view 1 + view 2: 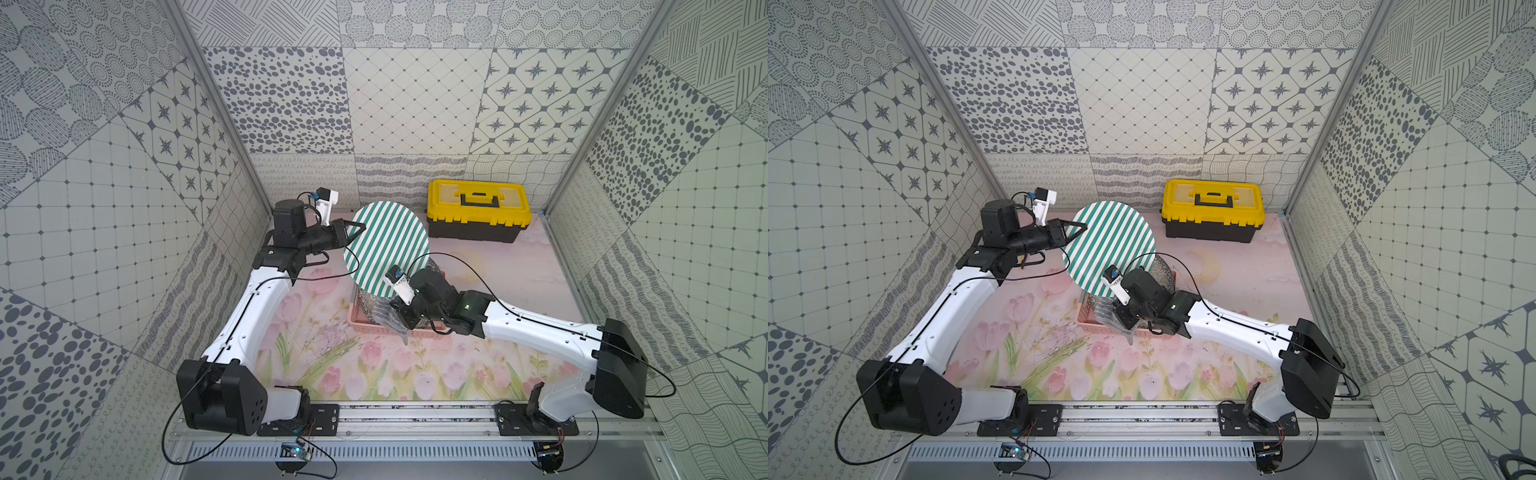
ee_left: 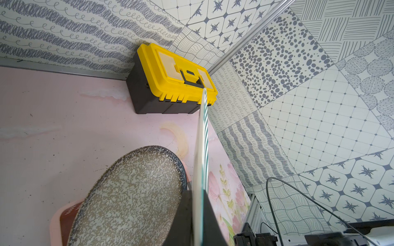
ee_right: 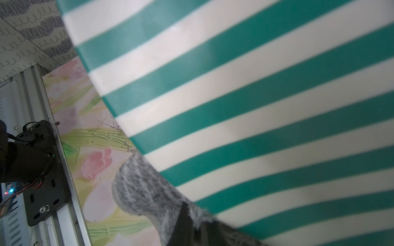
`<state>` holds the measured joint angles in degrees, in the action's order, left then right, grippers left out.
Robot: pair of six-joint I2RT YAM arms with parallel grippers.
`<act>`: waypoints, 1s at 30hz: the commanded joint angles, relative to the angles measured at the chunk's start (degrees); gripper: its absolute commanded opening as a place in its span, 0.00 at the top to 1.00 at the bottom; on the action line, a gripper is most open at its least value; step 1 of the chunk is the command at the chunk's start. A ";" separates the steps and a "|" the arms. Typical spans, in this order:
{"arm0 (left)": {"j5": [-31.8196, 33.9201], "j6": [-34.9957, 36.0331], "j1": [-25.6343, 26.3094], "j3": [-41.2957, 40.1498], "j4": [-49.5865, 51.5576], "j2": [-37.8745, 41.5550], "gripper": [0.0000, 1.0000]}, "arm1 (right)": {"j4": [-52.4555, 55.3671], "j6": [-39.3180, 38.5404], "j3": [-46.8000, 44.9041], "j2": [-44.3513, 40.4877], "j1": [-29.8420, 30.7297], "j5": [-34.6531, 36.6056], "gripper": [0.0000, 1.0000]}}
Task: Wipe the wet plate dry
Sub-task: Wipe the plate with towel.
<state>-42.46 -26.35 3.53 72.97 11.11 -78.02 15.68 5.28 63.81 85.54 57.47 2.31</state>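
1. Left gripper (image 1: 358, 227): jaws pressed together on the rim of the striped plate (image 1: 386, 245). It holds the plate off the mat, stood on edge and tilted. My left wrist view shows the rim edge-on between the fingers.
2. Plate: round, thin, glossy, with green and white stripes. I see no droplets, but the close view is blurred, so I can't call it dry.
3. Grey cloth (image 3: 145, 191): soft, fuzzy, mottled knit, at the plate's lower edge. Touching or just beside it, I can't tell. Right gripper (image 1: 402, 328) pinches the cloth.
4. My read: the wipe is in hand, not finished. Most of the striped face lies away from the cloth, and the back face isn't shown.
5. Below: pink slotted basket (image 1: 358, 322) with a speckled glazed plate (image 2: 132, 196) leaning in it.
6. Back right: toolbox (image 1: 478, 208), yellow lid on black hard plastic, well apart.
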 commanded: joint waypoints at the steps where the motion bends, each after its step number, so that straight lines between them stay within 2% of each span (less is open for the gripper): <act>1: -7.95 -2.58 -0.52 0.02 4.15 -0.13 1.00 | -14.76 0.74 2.91 0.45 -0.28 4.17 1.00; 15: -7.81 -2.40 -0.51 -1.90 4.33 0.26 1.00 | -24.41 7.23 3.56 0.25 2.36 10.31 1.00; 30: -7.73 -1.98 -0.48 -3.17 4.61 0.87 1.00 | -26.32 8.48 10.74 5.60 3.04 16.99 1.00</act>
<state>-43.05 -30.48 3.53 70.52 9.65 -77.87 0.36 13.30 70.48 91.48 61.60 11.97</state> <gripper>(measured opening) 0.100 0.088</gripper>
